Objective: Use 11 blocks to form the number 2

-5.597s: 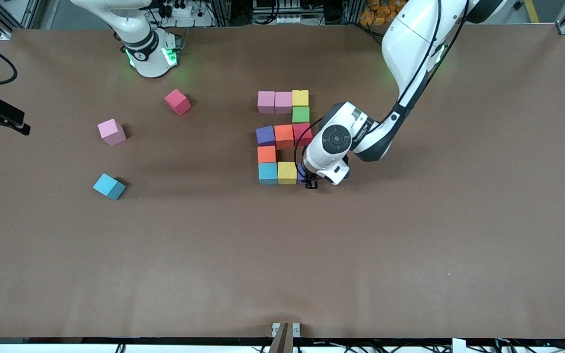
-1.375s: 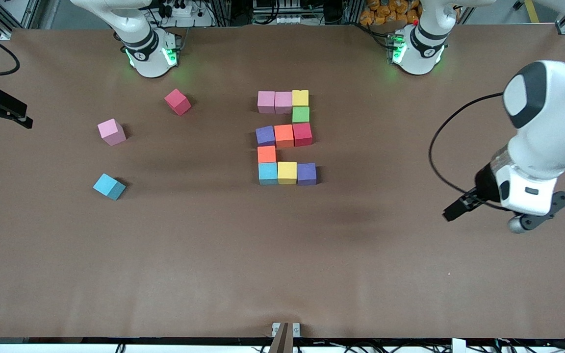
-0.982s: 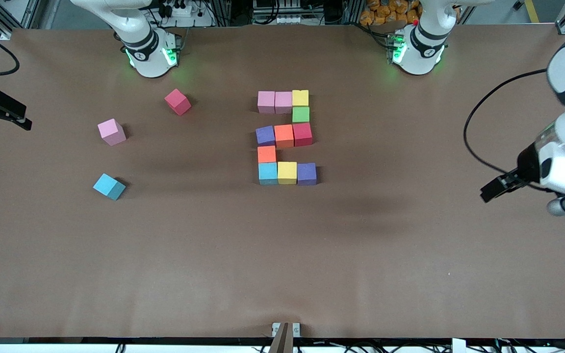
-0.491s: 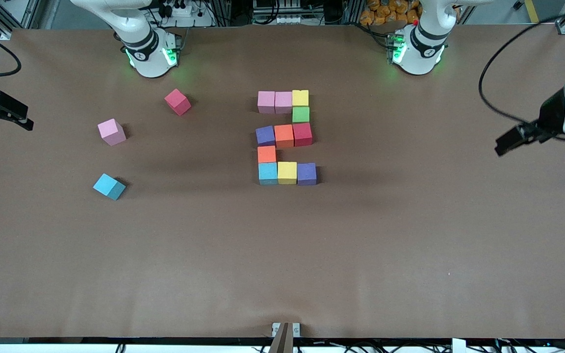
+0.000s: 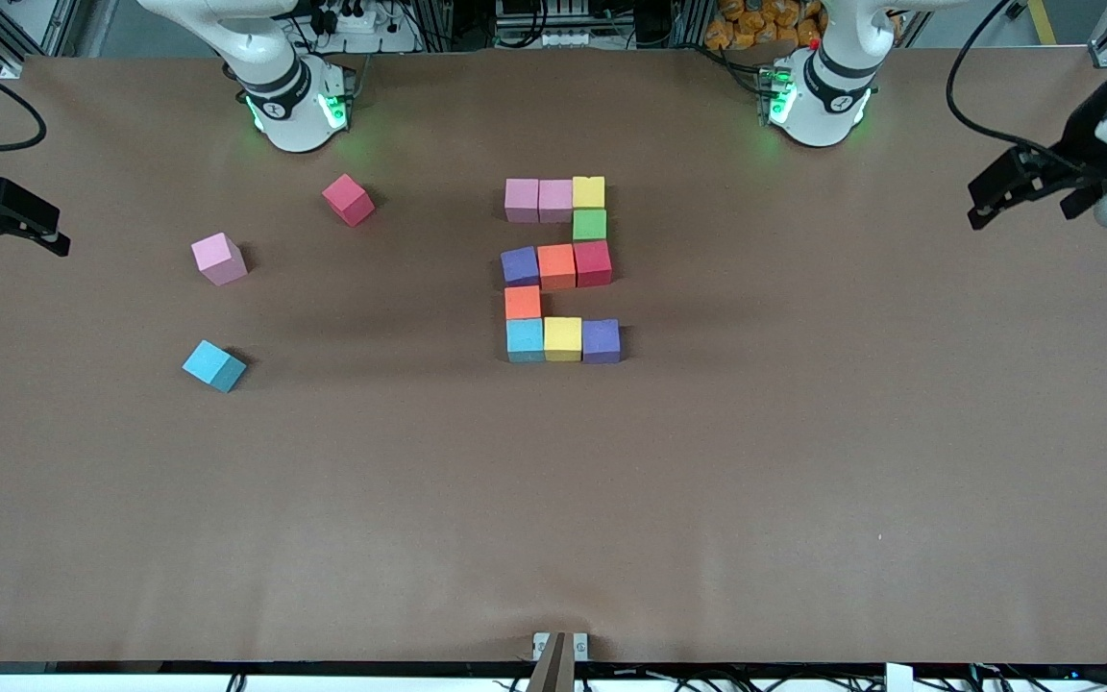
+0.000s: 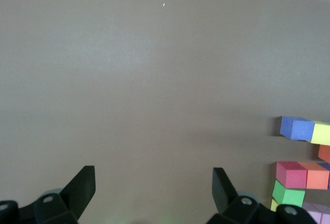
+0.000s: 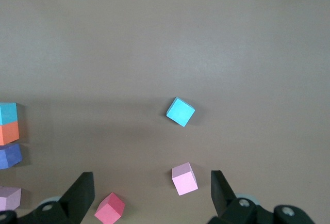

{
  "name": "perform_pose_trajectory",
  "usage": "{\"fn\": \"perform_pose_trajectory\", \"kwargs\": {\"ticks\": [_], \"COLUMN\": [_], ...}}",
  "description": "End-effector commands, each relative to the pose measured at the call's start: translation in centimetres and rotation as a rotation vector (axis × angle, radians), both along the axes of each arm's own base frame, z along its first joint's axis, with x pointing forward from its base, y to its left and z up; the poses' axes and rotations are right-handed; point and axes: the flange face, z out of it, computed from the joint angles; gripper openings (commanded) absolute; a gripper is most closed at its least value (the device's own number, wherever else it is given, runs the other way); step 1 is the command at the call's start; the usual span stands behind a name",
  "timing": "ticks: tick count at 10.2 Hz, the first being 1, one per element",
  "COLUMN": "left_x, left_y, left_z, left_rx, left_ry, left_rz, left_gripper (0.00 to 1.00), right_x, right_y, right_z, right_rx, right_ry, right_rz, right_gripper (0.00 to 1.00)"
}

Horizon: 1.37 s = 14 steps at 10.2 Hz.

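Blocks forming the number 2 point(image 5: 561, 269) lie flat near the middle of the desk point(image 5: 803, 481), somewhat toward the edge where the arms are mounted. We count eleven cubes: pink, pink and yellow across the top, green below the yellow, purple, orange and red in the middle row, orange beneath the purple, then teal, yellow and purple along the base. We judge the digit complete; neighbours touch with only slight unevenness. Three spare cubes, red point(image 5: 349, 199), pink point(image 5: 219, 259) and teal point(image 5: 213, 366), sit loose and well apart toward the right arm's end. We see the left gripper point(image 5: 1029, 192) spread wide and empty above the desk's edge at its own end, and the right gripper point(image 5: 1, 221) likewise wide, empty and waiting at the other.
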Motion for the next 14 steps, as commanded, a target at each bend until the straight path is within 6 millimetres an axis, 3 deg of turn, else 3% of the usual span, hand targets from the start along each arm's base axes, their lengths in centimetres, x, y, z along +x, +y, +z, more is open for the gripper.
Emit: {"fn": "perform_pose_trajectory", "kwargs": {"ticks": [1, 5, 10, 14], "left_x": [-2.2, -1.7, 0.4, 1.1], "left_y": [1.5, 1.6, 1.0, 1.1], "left_z": [-0.1, 0.9, -2.2, -2.9], "left_rx": [0.004, -0.044, -0.057, -0.054], "left_ry": [-0.016, -0.034, 0.027, 0.033], "left_rz": [0.004, -0.007, -0.07, -0.07], "left_gripper": [1.0, 1.0, 1.0, 1.0], "right_x": [-0.6, -0.6, -0.6, -0.5], "right_y": [0.9, 0.7, 0.7, 0.7], "right_z": [0.3, 0.3, 0.1, 0.0], "right_rx": [0.01, 0.008, 0.008, 0.007], "right_ry": [-0.005, -0.004, -0.001, 0.001], "right_rz": [0.006, 0.004, 0.004, 0.004], "right_gripper": [1.0, 1.0, 1.0, 1.0]}}
